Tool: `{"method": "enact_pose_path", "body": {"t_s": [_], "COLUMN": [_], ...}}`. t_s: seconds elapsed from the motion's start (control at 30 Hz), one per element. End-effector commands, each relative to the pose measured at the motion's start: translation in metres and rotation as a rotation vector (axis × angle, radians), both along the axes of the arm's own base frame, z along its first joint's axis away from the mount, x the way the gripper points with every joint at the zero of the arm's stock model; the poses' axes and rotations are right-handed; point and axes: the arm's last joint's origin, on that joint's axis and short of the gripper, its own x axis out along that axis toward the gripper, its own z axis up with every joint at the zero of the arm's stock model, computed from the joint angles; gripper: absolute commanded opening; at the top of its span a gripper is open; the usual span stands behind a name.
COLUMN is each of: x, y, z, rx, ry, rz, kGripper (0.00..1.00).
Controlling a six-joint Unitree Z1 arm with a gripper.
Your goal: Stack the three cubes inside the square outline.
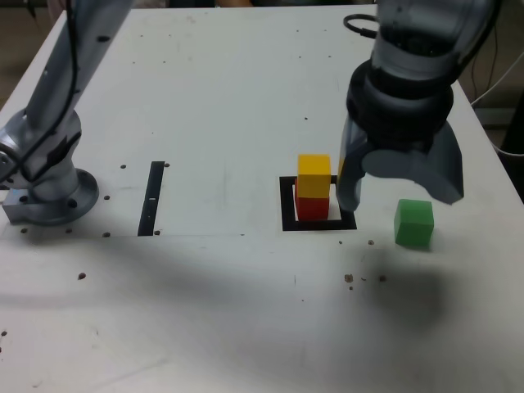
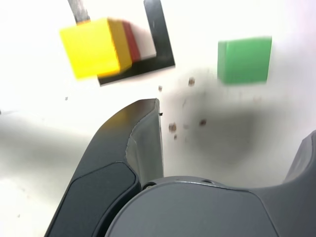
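Observation:
The yellow cube sits on top of the red cube, and both stand inside the black square outline. The green cube rests alone on the white table, to the exterior view's right of the outline. My gripper hangs open above the table by the green cube, with nothing between its jaws. One finger is just beside the stack, apart from it.
A narrow black strip lies on the table toward the exterior view's left, near the arm's base. A black cable loop sticks out from the arm. Small dark specks dot the tabletop in front of the outline.

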Motion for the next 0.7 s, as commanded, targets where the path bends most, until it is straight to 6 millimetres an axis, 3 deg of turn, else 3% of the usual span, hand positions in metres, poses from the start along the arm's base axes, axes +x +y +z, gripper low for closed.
{"method": "enact_pose_path", "body": {"t_s": [0.0, 0.2, 0.67], "x": [0.005, 0.019, 0.041], "y": [0.009, 0.028, 0.035], "z": [-0.005, -0.016, -0.054], "rx": [0.010, 0.017, -0.003], "ry": [0.012, 0.004, 0.042], "rz": [0.006, 0.020, 0.038], "kGripper": [1.00, 1.00, 0.95]}}
